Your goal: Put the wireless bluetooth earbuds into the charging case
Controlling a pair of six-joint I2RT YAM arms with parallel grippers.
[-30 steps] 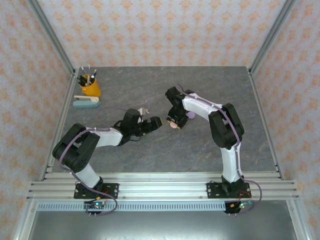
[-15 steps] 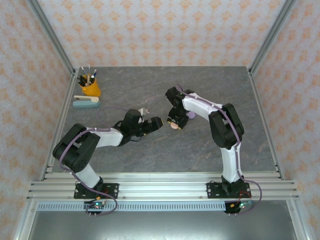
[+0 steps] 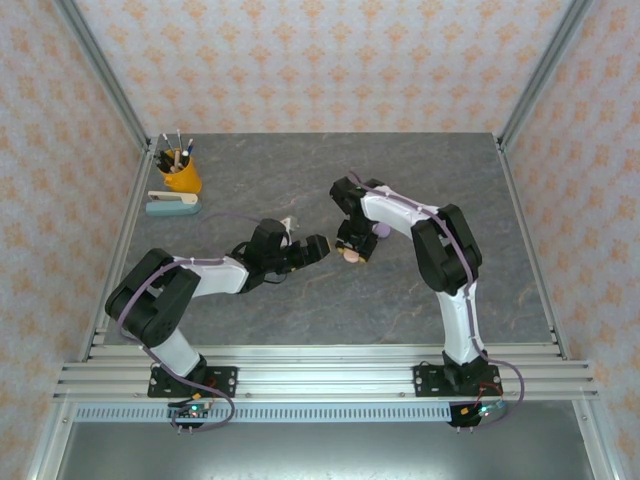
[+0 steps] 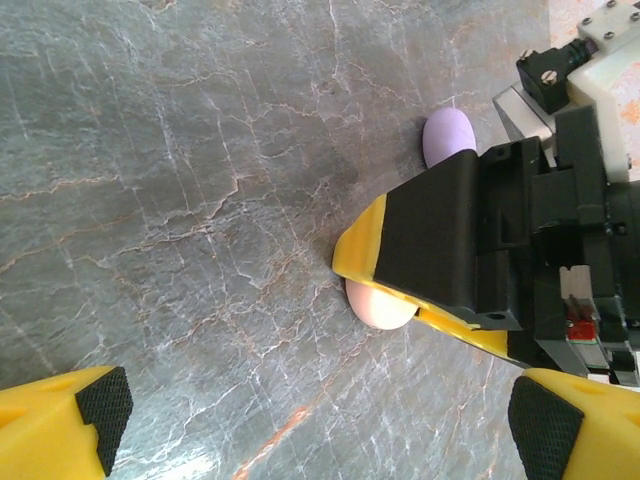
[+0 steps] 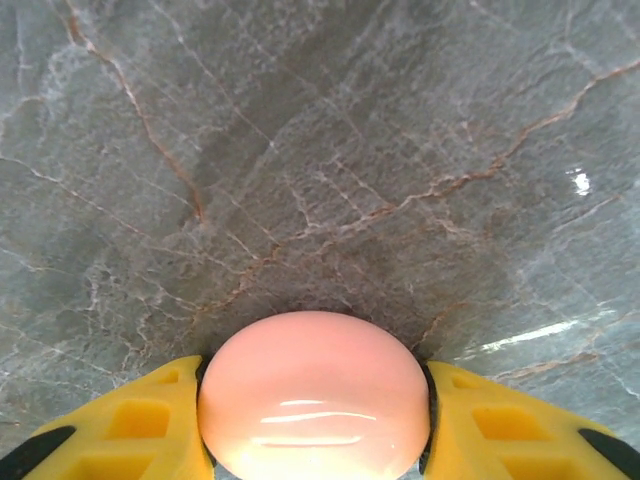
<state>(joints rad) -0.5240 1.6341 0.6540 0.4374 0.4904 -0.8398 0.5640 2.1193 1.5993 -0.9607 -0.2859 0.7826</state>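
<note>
My right gripper (image 5: 315, 405) is shut on a round pale pink charging case (image 5: 315, 395), its yellow fingers (image 5: 150, 420) pressed against both sides, just above the grey marble table. From above, the pink case (image 3: 350, 254) sits under the right gripper (image 3: 350, 250) at mid-table. My left gripper (image 3: 318, 245) stands open just left of it with nothing between its pads (image 4: 105, 405). The left wrist view looks at the pink case (image 4: 378, 305) under the right finger (image 4: 430, 250). A purple case (image 4: 447, 137) lies on the table behind it (image 3: 381, 230). The earbuds are out of view.
An orange cup of pens (image 3: 181, 172) and a teal-and-white stapler (image 3: 172, 203) stand at the back left. Metal frame posts and patterned walls close in the table (image 3: 300, 300) on three sides.
My left gripper has edged right, closer to the pink case. The right gripper has shifted slightly with the case still in it.
</note>
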